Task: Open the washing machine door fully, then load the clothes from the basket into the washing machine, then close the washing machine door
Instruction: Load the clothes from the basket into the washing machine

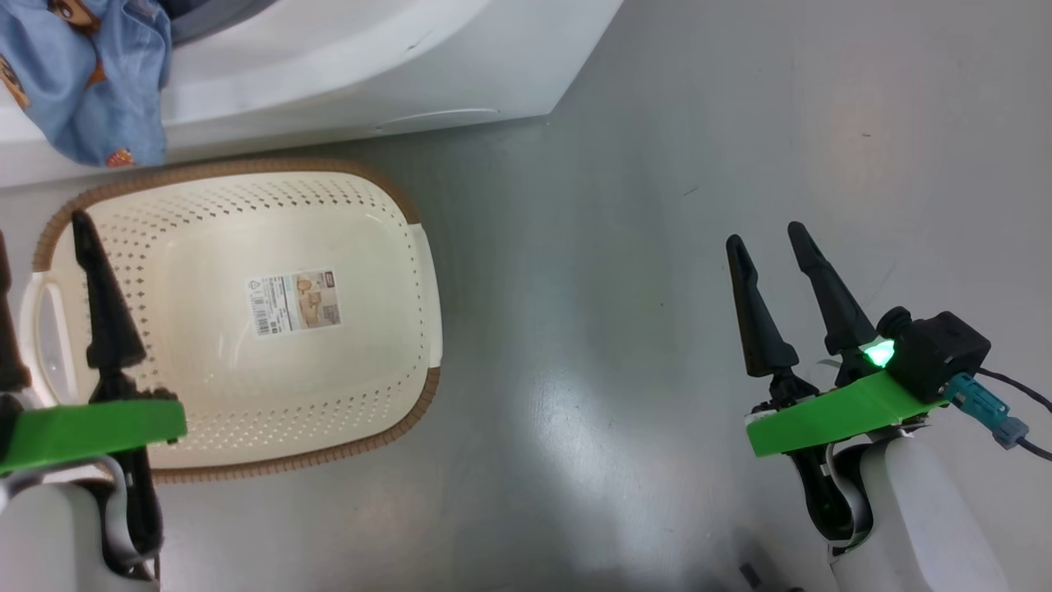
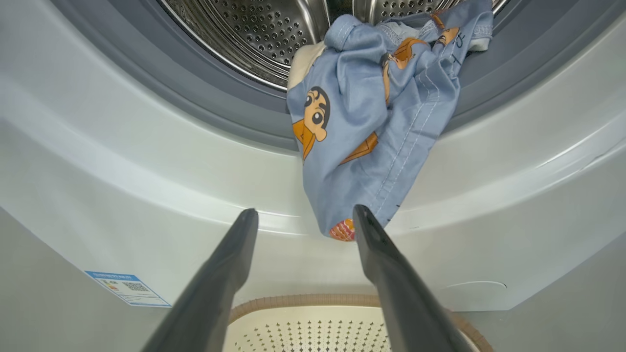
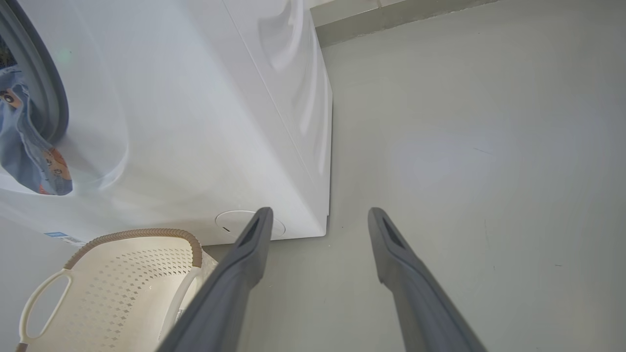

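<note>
Left gripper point(image 2: 305, 210) fingers are right up against the lens in its wrist view, spread wide apart with nothing between them, hovering over the basket point(image 1: 246, 168) and aimed at the front of the washing machine point(image 1: 370, 74). Right gripper point(image 1: 766, 233) is the same deal, fingers apart and empty, off over bare floor point(image 1: 657, 164) well away from the basket

Progress-wise I'd say it's most of the way. The opening is exposed, so the door-opening part looks done, and the basket sitting just in front of the machine is cleaned out down to the sticker. The clothes point(image 2: 371, 122) are up in the machine, but not fully: a light-blue piece flops out of the drum point(image 2: 254, 34), over the grey gasket point(image 2: 161, 83) and down the white front panel, its tip dangling just beyond the left fingertips. My guess is that needs stuffing in first or the door will pinch it, then closing is all that's left

Writing: the basket sticker point(image 1: 293, 302) has a barcode and a little product photo, text too small to read. Blue label point(image 2: 128, 288) low on the washer has what looks like a QR code, also unreadable. No brand that I can make out, just cartoon faces printed on the fabric
</note>
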You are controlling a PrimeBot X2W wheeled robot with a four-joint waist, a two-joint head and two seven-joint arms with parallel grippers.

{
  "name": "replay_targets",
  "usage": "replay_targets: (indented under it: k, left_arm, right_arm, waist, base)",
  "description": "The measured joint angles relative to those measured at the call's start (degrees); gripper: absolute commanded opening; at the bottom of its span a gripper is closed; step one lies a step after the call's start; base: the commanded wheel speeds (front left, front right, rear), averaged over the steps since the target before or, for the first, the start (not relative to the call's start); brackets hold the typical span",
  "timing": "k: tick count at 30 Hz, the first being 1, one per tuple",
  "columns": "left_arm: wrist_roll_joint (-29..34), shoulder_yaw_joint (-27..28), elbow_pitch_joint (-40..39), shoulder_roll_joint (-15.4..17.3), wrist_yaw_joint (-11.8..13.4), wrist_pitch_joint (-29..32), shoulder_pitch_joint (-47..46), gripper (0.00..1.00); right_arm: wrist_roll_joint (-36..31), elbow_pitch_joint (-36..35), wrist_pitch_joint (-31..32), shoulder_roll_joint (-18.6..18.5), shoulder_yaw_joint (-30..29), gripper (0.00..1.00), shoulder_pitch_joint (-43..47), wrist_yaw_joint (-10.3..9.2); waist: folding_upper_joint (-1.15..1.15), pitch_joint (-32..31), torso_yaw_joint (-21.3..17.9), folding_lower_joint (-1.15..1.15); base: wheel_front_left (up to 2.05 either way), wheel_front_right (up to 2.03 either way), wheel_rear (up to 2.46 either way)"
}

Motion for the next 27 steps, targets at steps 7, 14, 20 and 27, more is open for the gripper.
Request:
replay_targets:
  k: [7, 14, 20, 27]
  left_arm:
    - [1.0, 0.5, 0.3, -1.8, -1.4, 0.0, 3.7, 1.00]
    - [1.7, 0.5, 1.5, -3.2, -2.0, 0.0, 6.9, 1.00]
    - [2.0, 0.7, 2.0, -3.4, -2.5, 0.0, 7.9, 1.00]
    - [2.2, 1.1, 2.9, -3.9, -2.9, 0.0, 9.1, 1.00]
  right_arm:
    - [0.0, 0.3, 0.0, 0.0, 0.4, 1.00, 0.0, 0.00]
    - [0.0, 0.5, 0.0, 0.0, 0.8, 1.00, 0.0, 0.00]
    - [0.0, 0.6, 0.0, 0.0, 0.8, 1.00, 0.0, 0.00]
    - [0.0, 0.8, 0.0, 0.0, 1.2, 1.00, 0.0, 0.00]
  waist:
    - [0.00, -0.3, -0.2, 0.00]
    - [0.00, -0.7, -0.5, 0.00]
    - [0.00, -1.0, -0.5, 0.00]
    - [0.00, -1.3, -0.7, 0.00]
  base:
    - [0.00, 0.00, 0.00]
    - [0.00, 0.00, 0.00]
    - [0.00, 0.00, 0.00]
    - [0.00, 0.00, 0.00]
